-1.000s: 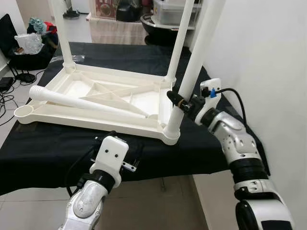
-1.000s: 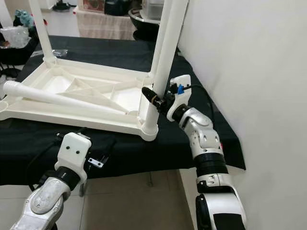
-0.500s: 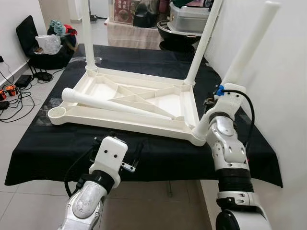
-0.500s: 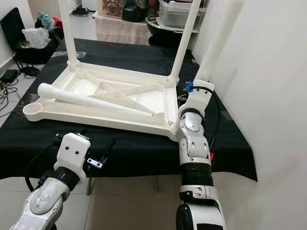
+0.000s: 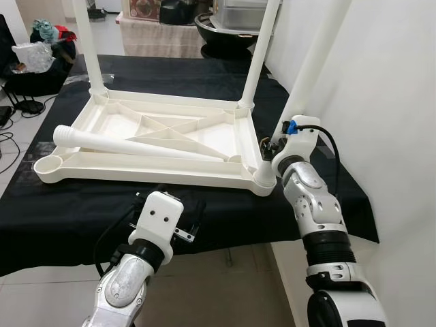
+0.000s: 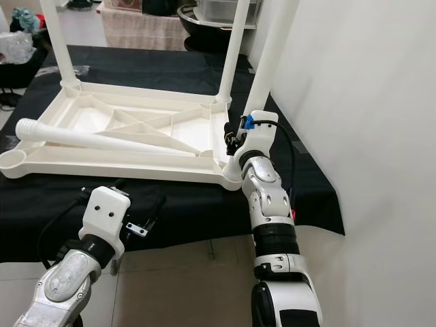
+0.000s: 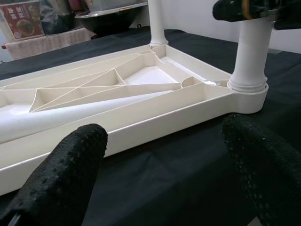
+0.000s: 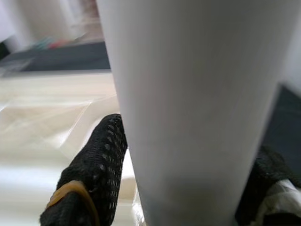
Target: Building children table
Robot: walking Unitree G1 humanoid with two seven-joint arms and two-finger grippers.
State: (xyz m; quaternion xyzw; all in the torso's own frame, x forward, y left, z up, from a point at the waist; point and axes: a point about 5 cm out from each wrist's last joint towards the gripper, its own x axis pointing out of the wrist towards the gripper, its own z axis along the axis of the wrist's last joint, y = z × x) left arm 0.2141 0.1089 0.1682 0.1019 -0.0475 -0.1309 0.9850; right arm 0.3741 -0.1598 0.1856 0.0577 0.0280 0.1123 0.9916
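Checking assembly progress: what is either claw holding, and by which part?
The right claw grips the near-right table leg near its base; the left claw holds nothing.

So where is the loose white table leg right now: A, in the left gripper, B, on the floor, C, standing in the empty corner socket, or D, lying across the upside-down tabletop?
D: the loose table leg lies flat across the ribbed underside of the upturned tabletop, its narrow end near the right gripper.
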